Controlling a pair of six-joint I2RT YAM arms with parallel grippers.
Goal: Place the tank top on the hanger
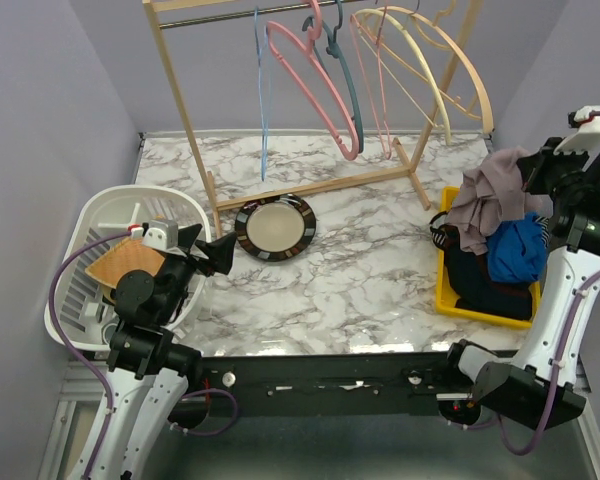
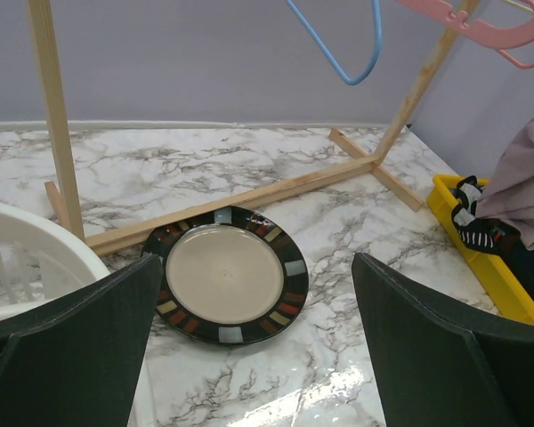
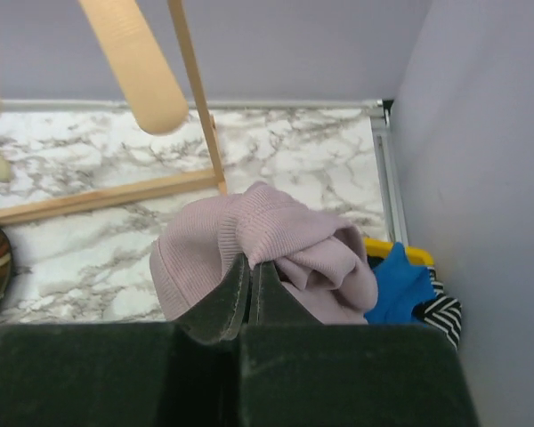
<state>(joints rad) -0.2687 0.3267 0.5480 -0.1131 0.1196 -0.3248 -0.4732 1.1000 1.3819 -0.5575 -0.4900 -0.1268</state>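
The mauve tank top [image 1: 490,195] hangs bunched from my right gripper [image 1: 528,172], lifted above the yellow bin [image 1: 450,300] at the right. In the right wrist view my right gripper [image 3: 254,264] is shut on a fold of the tank top [image 3: 249,236]. The thin light-blue hanger [image 1: 262,100] hangs from the wooden rack's rail at the back left; its lower loop shows in the left wrist view [image 2: 347,53]. My left gripper [image 1: 225,250] is open and empty, raised at the left, facing a plate [image 2: 227,285].
The wooden rack [image 1: 185,110] also carries a pink hanger [image 1: 320,85], a teal hanger [image 1: 345,75] and cream hangers [image 1: 430,70]. A dark-rimmed plate [image 1: 275,227] lies before it. A white basket [image 1: 110,260] stands left. The bin holds bright blue [image 1: 515,250] and navy clothes.
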